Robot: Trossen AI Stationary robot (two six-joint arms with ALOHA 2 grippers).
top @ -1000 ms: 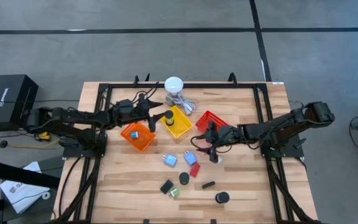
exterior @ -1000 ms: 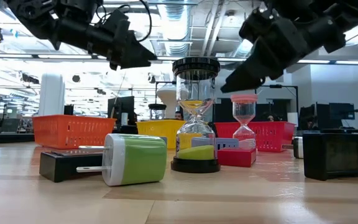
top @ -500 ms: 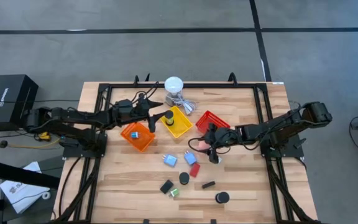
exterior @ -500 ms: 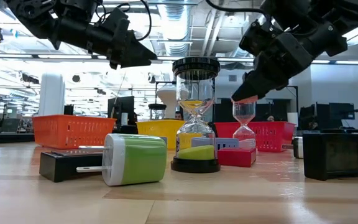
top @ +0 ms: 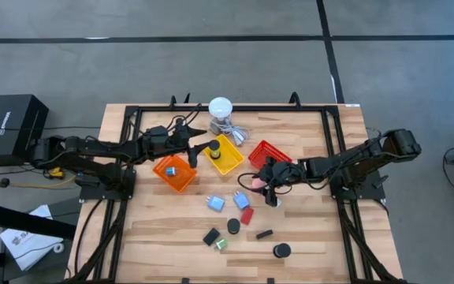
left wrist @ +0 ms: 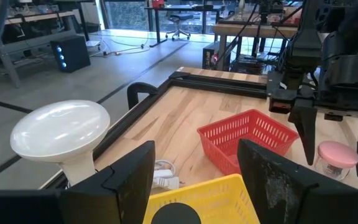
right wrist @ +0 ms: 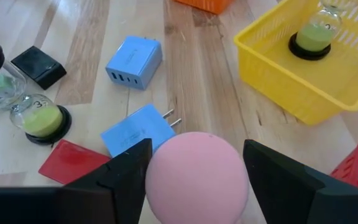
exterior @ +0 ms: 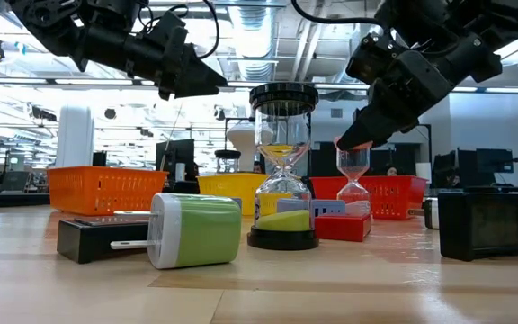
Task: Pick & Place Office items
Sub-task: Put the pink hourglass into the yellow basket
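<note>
A pink-topped hourglass (top: 254, 183) stands upright on the table in front of the red basket; it also shows in the right wrist view (right wrist: 196, 174) and the low view (exterior: 353, 171). My right gripper (top: 262, 183) is open and low over it, one finger (right wrist: 126, 180) on each side of the pink top. My left gripper (top: 203, 148) is open and empty above the yellow basket (top: 225, 155), which holds a black-topped hourglass (right wrist: 312, 34). Two light-blue blocks (top: 215, 203) (top: 242, 200), a red block (top: 247, 216) and black pieces (top: 211, 236) lie on the table nearer the front. My right gripper comes from above, slanting from the table's right, with its fingers close beside the hourglass's pink round top (right wrist: 166, 168). I cannot tell whether they touch it. The hourglass stands upright on the table.
The orange basket (top: 174, 172) with a blue piece inside, the yellow basket and the red basket (top: 270, 152) stand in a row mid-table. A white round-topped device (top: 221, 108) with a cable stands at the far edge. Black discs (top: 281, 251) (top: 233, 226), a black bar (top: 264, 234) and a green bit (top: 221, 244) lie near the front.
My right gripper has come down almost straight from just above the pink hourglass top, and now stands around it. The hourglass has not moved.
</note>
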